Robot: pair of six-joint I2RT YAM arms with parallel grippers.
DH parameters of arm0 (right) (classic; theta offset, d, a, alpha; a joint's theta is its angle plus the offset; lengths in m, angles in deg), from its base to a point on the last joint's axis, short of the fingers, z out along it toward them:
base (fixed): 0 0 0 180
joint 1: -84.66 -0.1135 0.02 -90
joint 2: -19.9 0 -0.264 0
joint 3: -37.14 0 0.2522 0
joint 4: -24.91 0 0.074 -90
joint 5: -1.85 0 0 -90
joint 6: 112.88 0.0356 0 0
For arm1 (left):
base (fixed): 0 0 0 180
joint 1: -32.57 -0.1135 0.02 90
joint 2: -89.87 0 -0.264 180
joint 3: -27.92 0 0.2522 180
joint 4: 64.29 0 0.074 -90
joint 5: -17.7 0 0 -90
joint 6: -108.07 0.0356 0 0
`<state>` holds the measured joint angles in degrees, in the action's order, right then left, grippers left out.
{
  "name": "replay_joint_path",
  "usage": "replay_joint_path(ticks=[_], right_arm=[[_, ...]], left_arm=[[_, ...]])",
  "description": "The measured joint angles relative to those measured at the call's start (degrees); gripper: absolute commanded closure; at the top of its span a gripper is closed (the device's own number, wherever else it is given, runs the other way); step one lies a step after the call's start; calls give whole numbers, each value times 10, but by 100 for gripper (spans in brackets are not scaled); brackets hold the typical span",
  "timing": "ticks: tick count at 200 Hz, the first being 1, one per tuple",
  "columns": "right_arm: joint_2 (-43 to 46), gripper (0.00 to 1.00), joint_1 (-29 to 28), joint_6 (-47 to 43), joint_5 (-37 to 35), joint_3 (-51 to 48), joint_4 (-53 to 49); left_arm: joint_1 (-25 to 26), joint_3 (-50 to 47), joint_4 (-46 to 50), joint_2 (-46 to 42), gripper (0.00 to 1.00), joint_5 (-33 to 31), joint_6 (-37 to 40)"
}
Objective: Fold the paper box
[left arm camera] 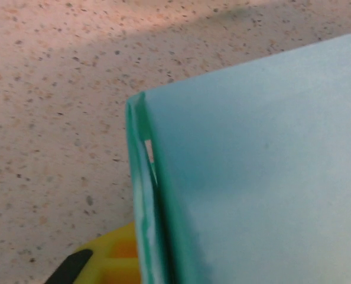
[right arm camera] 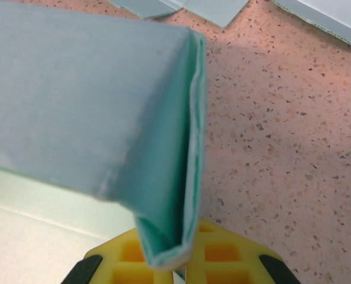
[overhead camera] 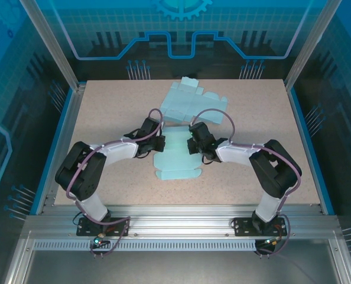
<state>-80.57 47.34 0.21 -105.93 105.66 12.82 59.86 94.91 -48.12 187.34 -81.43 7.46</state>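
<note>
Right, the paper box (overhead camera: pixel 176 161) sits in the middle of the desk (overhead camera: pixel 258 112), pale blue, its near end lying flat and pointing toward the arm bases. The left fingers (overhead camera: pixel 156 144) are at its left edge and the right fingers (overhead camera: pixel 194 142) are at its right edge, one on either side of the far half.

On the right wrist camera, a doubled-over edge of the box (right arm camera: pixel 87 100) drops straight down between the yellow pads (right arm camera: pixel 220 255), which are pinched tight on it.

On the left wrist camera, a creased edge of the box (left arm camera: pixel 270 177) runs down to a yellow pad (left arm camera: pixel 113 260). The other pad is hidden behind the card, so I cannot tell whether that side is clamped.

Further back, a second flat blue sheet (overhead camera: pixel 184 100) lies just beyond the box.
</note>
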Motion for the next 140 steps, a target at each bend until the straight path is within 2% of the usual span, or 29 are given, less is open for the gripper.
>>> replay_joint_path(ticks=[25, 50, 100, 140], right_arm=[[-4, 84, -3, 1, 0, 12, -15], [-5, 77, -5, 5, -1, 24, -33], [-12, 77, -16, 4, -49, 62, -86], [-28, 78, -44, 5, -121, 111, -160]], left_arm=[[1, 0, 3, 0, 100, -11, -7], [3, 9, 21, 0, 100, -11, -17], [4, 58, 116, -13, 100, 26, -30], [4, 120, 224, -8, 100, 39, -40]])
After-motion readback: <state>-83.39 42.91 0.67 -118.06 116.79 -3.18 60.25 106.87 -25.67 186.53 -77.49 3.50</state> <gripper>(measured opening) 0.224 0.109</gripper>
